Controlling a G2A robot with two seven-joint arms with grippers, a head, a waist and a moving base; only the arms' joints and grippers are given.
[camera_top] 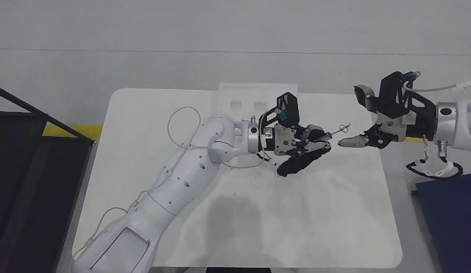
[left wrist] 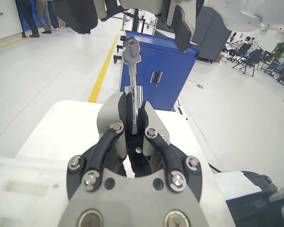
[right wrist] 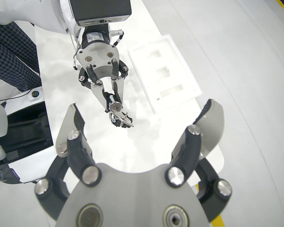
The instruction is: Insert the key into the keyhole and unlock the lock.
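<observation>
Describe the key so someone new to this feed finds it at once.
Above the white table, midway between the two arms, the left gripper is shut on a chrome lock. The key sticks out of that cylinder's end, towards the open right gripper. Unlike the round lock, it is flat, round-headed and ungripped.

Cannot see most of the lock point(left wrist: 137, 93): buried between the fingers point(left wrist: 108, 115) of the left pincer point(left wrist: 135, 103), chrome end alone exposed. Cannot tell how deep the key point(left wrist: 131, 55) sits. From above, both too small to read. Partly hidden behind the left arm, at 12 o'clock on the bench point(camera_top: 147, 162): foam tray point(camera_top: 246, 96).
</observation>
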